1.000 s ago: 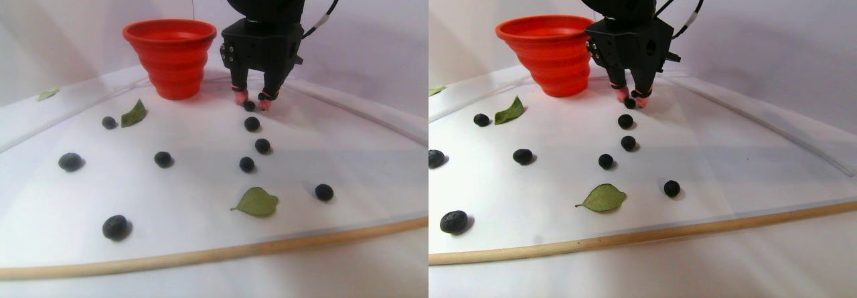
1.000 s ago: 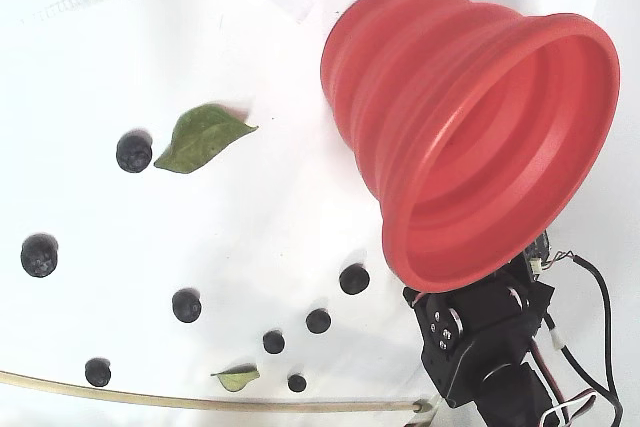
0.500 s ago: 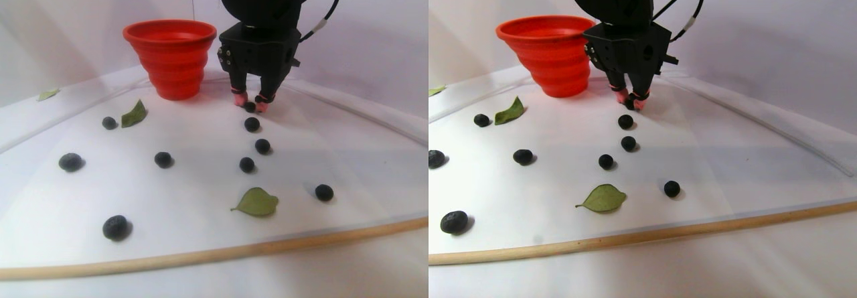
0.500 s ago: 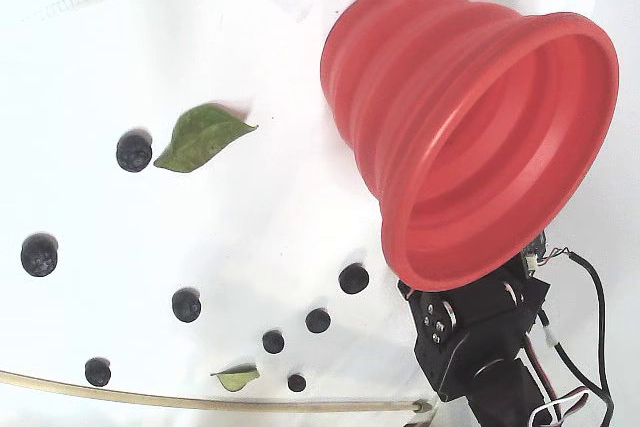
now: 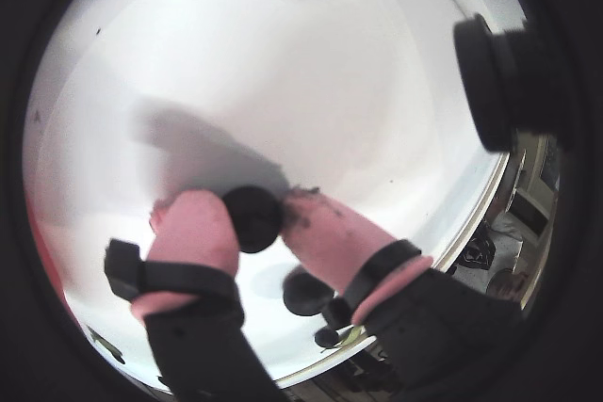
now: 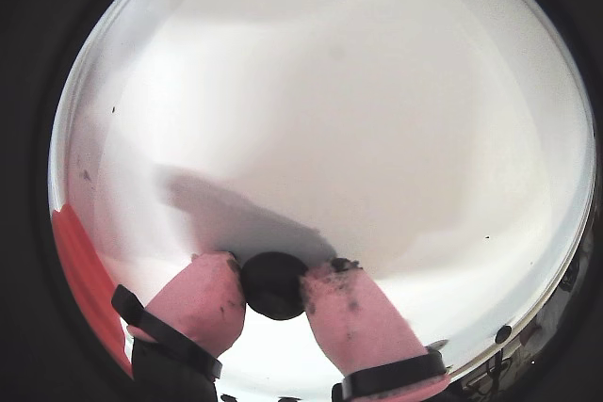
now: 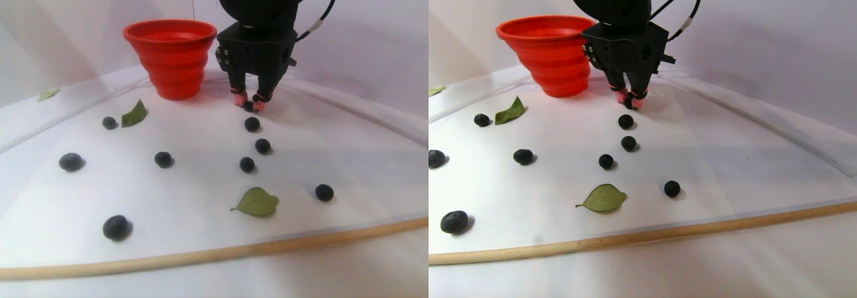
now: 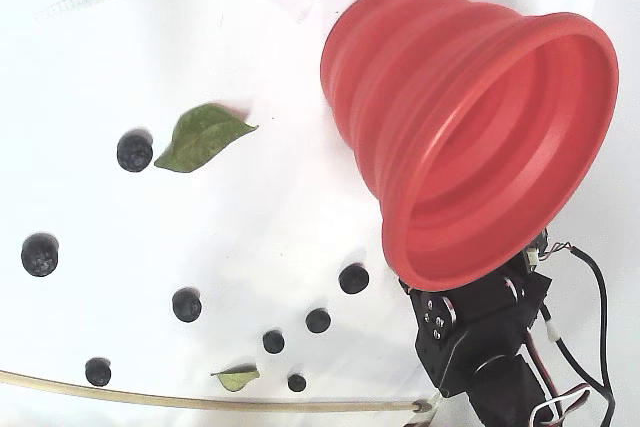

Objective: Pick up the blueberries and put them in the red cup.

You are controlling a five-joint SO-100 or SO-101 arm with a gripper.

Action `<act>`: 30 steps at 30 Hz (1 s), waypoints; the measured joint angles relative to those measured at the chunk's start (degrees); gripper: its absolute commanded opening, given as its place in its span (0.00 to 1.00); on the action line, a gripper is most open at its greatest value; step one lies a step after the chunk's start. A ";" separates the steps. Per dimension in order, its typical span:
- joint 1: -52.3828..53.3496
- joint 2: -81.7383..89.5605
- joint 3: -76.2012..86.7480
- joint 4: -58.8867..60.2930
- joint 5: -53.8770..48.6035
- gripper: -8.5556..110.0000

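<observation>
The gripper (image 6: 273, 286) pinches one of the blueberries (image 6: 273, 284) tight, the red cup (image 7: 173, 57) at its ten o'clock.

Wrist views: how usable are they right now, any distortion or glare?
Both wrist views: heavy fisheye with black vignette; the blueberry between the claw fingertips reads clearly. White table is washed out by glare; a soft shadow falls behind the claw.

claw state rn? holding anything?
Claw: closed on one blueberry, pinched between both pink fingertips down at the white table.
</observation>
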 measured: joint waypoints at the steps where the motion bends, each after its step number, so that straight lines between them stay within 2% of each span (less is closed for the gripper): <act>1: 0.00 0.18 0.18 0.62 -0.09 0.16; 18: 0.00 9.40 0.88 11.78 -1.14 0.16; 30: -0.79 20.74 0.97 23.99 -2.90 0.16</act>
